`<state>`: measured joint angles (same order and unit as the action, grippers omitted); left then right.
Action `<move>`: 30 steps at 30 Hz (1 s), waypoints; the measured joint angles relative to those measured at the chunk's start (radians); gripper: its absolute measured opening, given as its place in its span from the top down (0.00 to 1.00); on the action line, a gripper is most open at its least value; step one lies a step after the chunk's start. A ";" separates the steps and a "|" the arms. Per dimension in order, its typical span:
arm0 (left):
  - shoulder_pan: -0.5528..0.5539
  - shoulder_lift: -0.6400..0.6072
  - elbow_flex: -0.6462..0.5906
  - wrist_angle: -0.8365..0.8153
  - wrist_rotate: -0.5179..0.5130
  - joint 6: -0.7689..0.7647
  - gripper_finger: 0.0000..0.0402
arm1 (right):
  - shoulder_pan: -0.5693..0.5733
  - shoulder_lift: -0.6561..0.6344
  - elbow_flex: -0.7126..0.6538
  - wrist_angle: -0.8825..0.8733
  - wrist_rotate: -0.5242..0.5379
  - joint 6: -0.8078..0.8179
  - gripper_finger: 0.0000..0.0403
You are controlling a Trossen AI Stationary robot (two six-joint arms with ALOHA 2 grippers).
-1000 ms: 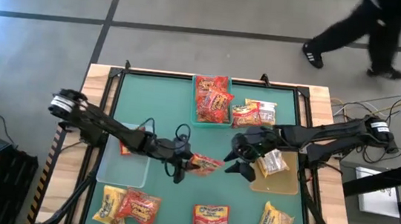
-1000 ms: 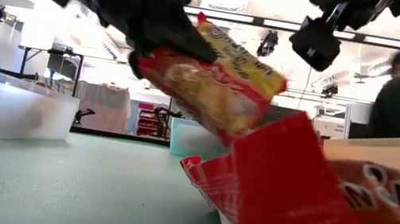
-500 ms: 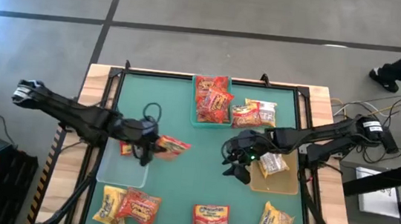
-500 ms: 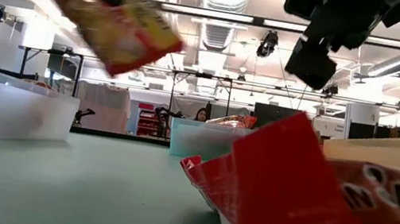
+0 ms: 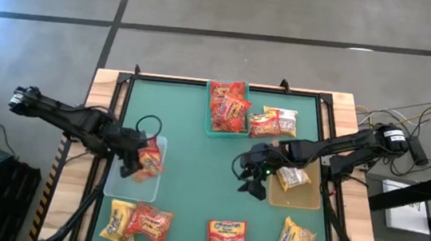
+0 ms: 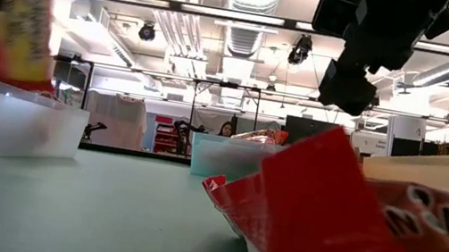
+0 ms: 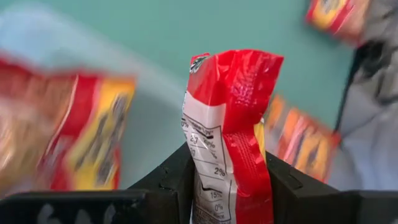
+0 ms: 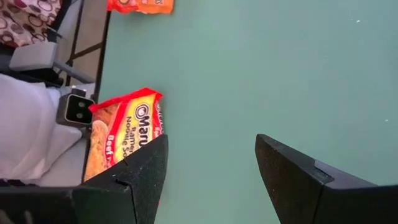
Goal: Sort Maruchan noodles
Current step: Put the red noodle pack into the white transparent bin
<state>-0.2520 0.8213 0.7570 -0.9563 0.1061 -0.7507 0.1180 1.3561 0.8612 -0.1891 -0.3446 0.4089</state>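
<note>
Over the clear bin [image 5: 134, 178] at the worktop's [image 5: 187, 166] left side, we are holding a red and yellow noodle packet [image 5: 149, 160], pinched by one end between the fingers of our left gripper [image 5: 136, 157]. Seen past the wrist, the packet [image 7: 230, 134] is standing straight out from the fingers [image 7: 169, 183], its long axis running away from them, and the fingers are closed narrowly on its crimped end. The bin floor is lying directly beneath it, so we judge that the coming move is a release straight down, and the left arm is plainly the nearer one for it.

Half a second ago we were carrying this packet beside the bin's inner edge, out over the green mat; a second ago it was still near the middle of the worktop. Now it is sitting above the bin.

Our right gripper [image 5: 252, 176] is hovering near the tan bin [image 5: 304, 198], fingers spread and empty, having drifted only slightly. A loose packet [image 8: 124, 127] is lying on the mat beyond it.
</note>
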 joint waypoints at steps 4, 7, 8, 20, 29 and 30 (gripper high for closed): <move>0.000 -0.006 0.000 -0.176 -0.006 -0.001 0.75 | 0.025 0.005 0.000 0.046 0.000 0.071 0.43; 0.000 0.005 0.000 -0.242 -0.080 -0.025 0.75 | 0.056 0.021 0.000 0.077 -0.003 0.123 0.43; 0.000 0.009 0.000 -0.249 -0.104 -0.026 0.74 | 0.068 0.023 0.000 0.084 -0.003 0.136 0.43; 0.000 0.038 0.000 -0.295 -0.244 0.008 0.57 | 0.182 0.075 0.000 0.207 -0.003 0.308 0.43; 0.000 0.069 0.000 -0.130 -0.292 -0.016 0.52 | 0.267 0.103 0.000 0.415 -0.002 0.441 0.43; 0.000 0.077 0.000 -0.079 -0.293 -0.015 0.52 | 0.281 0.112 0.000 0.446 -0.002 0.450 0.43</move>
<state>-0.2520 0.8985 0.7570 -1.0351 -0.1864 -0.7657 0.3987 1.4676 0.8612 0.2571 -0.3466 0.8588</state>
